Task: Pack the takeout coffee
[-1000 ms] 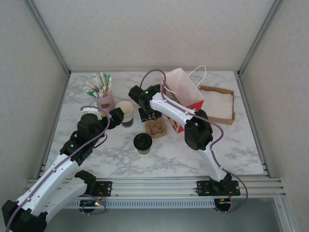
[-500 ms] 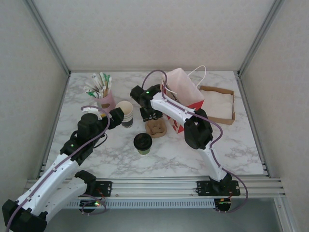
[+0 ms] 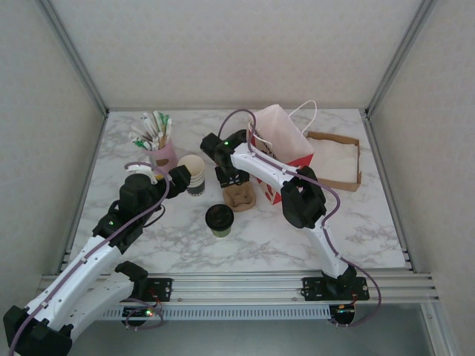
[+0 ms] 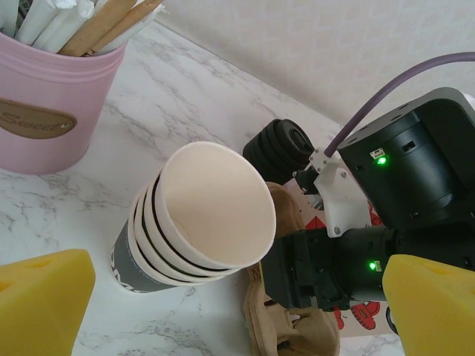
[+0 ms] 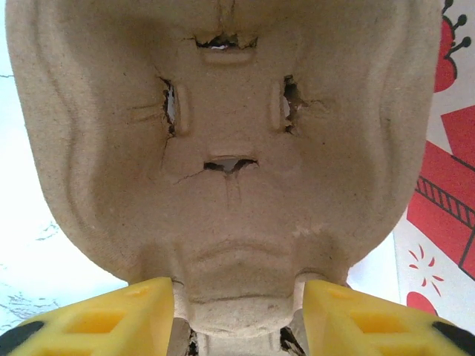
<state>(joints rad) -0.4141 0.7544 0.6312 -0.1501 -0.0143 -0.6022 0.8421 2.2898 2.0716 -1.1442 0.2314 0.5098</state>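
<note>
The takeout coffee [image 3: 220, 220], a small paper cup with its black lid on, stands upright on the marble table, just in front of a brown pulp cup carrier [image 3: 240, 196]. My right gripper [image 3: 232, 180] reaches down onto the carrier's middle. In the right wrist view the carrier [image 5: 223, 133] is close up, and my right gripper [image 5: 237, 311] has its yellow fingers [image 5: 104, 315] at both sides of the carrier's narrow middle bridge. My left gripper [image 4: 237, 311] stands wide open beside the stack of nested cups [image 4: 200, 215], holding nothing.
A pink pot of straws and stirrers [image 3: 159, 148] stands at the back left. A stack of black lids [image 4: 282, 148] sits behind the carrier. A red and white paper bag [image 3: 286, 148] stands right of the carrier, with a shallow brown box [image 3: 338, 159] beyond it.
My right gripper has shifted slightly over the carrier's middle and its jaws have narrowed. The left arm, the cups and the coffee have not moved.
</note>
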